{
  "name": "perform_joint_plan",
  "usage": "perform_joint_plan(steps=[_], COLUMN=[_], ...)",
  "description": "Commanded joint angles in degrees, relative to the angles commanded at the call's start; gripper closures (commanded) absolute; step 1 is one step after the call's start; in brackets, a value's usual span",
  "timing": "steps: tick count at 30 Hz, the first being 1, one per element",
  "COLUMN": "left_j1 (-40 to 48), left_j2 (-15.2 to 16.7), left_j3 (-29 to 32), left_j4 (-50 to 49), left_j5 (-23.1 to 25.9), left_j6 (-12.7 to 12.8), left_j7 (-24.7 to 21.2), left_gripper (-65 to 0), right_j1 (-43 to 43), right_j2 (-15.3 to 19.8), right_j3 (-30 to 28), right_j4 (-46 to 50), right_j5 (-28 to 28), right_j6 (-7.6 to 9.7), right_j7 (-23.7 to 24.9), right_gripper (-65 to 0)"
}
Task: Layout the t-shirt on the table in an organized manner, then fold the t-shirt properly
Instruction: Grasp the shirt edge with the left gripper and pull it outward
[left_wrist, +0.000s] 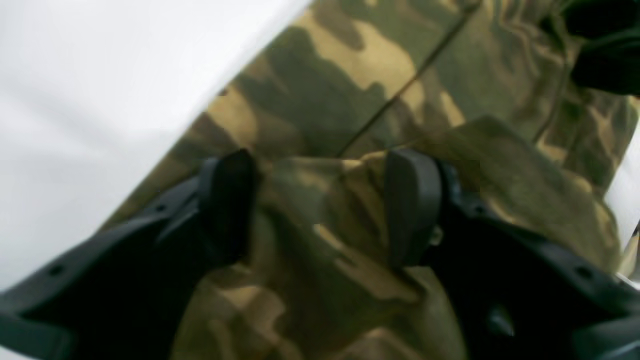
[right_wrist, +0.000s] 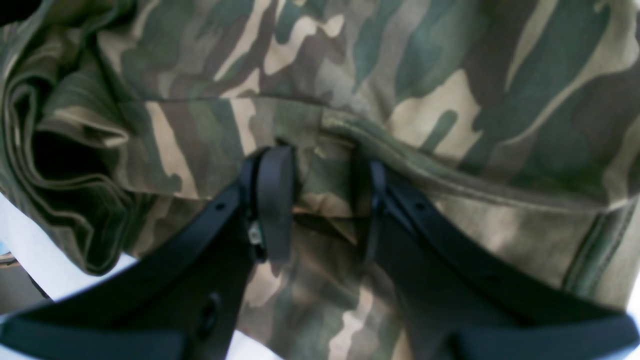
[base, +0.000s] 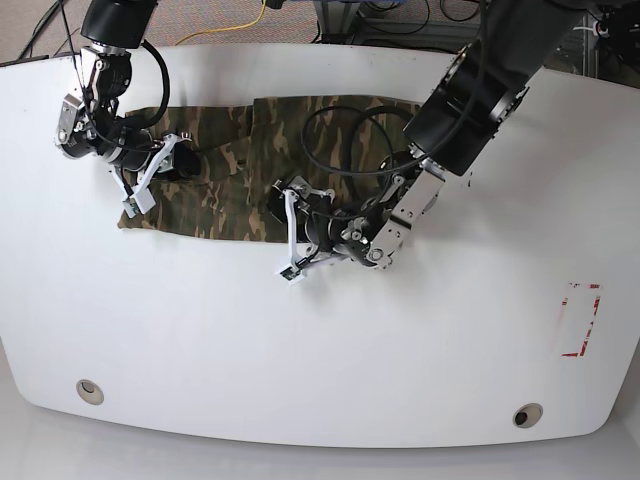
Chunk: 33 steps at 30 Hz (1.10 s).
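Near edge of the table (base: 300, 380): two round grommet holes, one toward the near left corner (base: 90, 390), one toward the near right corner (base: 527, 414). One red tape outline (base: 582, 318) by the right edge, well apart from the cloth.

Mid-table: one left gripper (base: 290, 232), reaching in from the far right; two black fingers (left_wrist: 227, 205) set apart, straddling a raised fold of cloth in the left wrist view. Jaws parted, fabric bunched between them and touching both pads; whether pinched or merely bracketed, cannot tell. White tabletop visible beside the cloth at upper left of that view.

Left half of the table, toward the far edge: one t-shirt (base: 270, 140), camouflage in dark green, brown and tan, spread as a long band running roughly parallel to the far edge, folded over itself with a straight near hem. One seam line crossing the cloth in the left wrist view (left_wrist: 400, 90).

Left end of the band: one right gripper (base: 145, 180), two black fingers (right_wrist: 275, 200) standing narrowly apart with a ridge of hem caught between them, clamped on the cloth. Deep gathered folds at left in the right wrist view (right_wrist: 60, 150), one strip of white table below them.

Beyond the far edge: floor, one yellow cable (base: 235, 28), dark cables.
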Motion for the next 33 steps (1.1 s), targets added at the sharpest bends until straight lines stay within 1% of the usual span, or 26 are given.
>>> perform_joint_plan(steps=[1,5,11,14,17,21,23,26,28,30,31,33], left_j1=[0.0,0.0,0.0,0.0,0.1,0.7,0.9,1.1,1.2,1.2,1.2,1.2], left_j2=[0.0,0.0,-0.1,-0.3,-2.5,-3.8,-4.2,-4.7,-4.8,-4.8,-4.8,-4.8], left_j3=[0.1,-0.1,-0.2,-0.3,-0.3,-0.4,-1.1,-4.2,-5.7,-6.3,-6.2,-6.2], left_j4=[0.0,0.0,0.1,0.7,4.0,7.6,8.0,7.8,7.8,7.7,7.7,7.7], left_j5=[0.0,0.0,0.0,0.0,0.0,0.0,0.0,0.2,0.3,0.4,0.4,0.4], left_j6=[0.0,0.0,-0.1,-0.1,-0.1,-0.1,-0.1,-0.1,-0.1,-0.1,-0.1,-0.1], left_j7=[0.2,1.2,1.2,1.3,1.3,1.1,1.0,0.8,0.4,0.0,-0.2,-0.2], left_gripper=[-27.9,-22.2,-14.2,-12.4,-12.2,-12.1,-12.1,-11.5,-8.8,-3.1,-1.7,-1.0], right_j1=[0.0,0.0,0.6,0.7,0.7,0.7,0.7,0.7,0.7,0.7,0.7,0.7], right_j2=[0.0,0.0,0.0,0.0,0.0,0.0,0.0,0.0,0.0,-0.1,-0.1,-0.1], right_j3=[0.0,0.0,0.1,0.1,0.1,0.1,0.1,0.1,0.0,0.0,0.0,0.0], right_j4=[0.0,0.0,-0.1,-0.1,-0.1,-0.1,-0.1,-0.1,-0.1,-0.1,-0.1,-0.1], right_j5=[0.0,0.0,0.0,0.0,0.0,-0.1,-0.1,-0.1,-0.1,-0.1,-0.1,-0.1], right_j6=[0.00,0.00,0.00,0.00,0.00,0.00,0.00,0.00,0.00,0.00,0.00,0.00], right_j7=[0.0,0.0,0.0,0.0,0.0,0.0,0.0,0.0,0.0,0.0,0.0,0.0], right_gripper=[-18.7,-18.7,-18.7,-18.7,-18.7,-18.7,-18.7,-18.7,-18.7,-18.7,-18.7,-18.7])
